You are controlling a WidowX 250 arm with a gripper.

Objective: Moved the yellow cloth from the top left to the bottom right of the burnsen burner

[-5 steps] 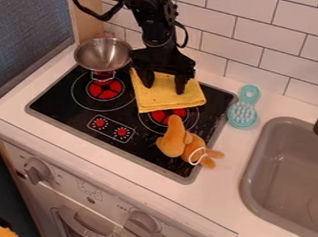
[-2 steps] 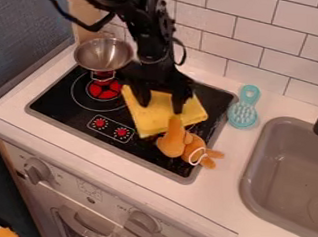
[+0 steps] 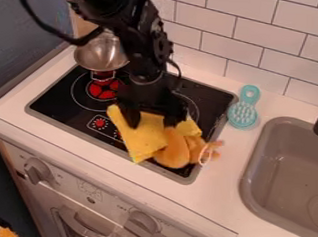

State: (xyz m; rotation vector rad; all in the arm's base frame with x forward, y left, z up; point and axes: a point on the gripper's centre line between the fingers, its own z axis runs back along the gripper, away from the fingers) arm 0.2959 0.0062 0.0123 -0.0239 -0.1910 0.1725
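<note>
The gripper (image 3: 150,122) is over the right half of the black stove (image 3: 58,102), its two fingers spread apart and their tips down at the yellow cloth (image 3: 139,135). The cloth lies rumpled from the control knobs toward the front edge. An orange plush toy (image 3: 176,152) is against its right side, with a yellow corner showing behind the toy. The arm and gripper hide part of the right rear of the stove and the cloth's back edge.
A metal pot (image 3: 102,53) stands at the stove's rear left corner. Right of the stove lie a teal brush (image 3: 243,115) and the grey sink (image 3: 260,161). A tiled wall runs along the back.
The gripper has come toward the stove's front, and the cloth has slid with it from the back up against the plush toy. The toy's upright part has tipped down slightly.
</note>
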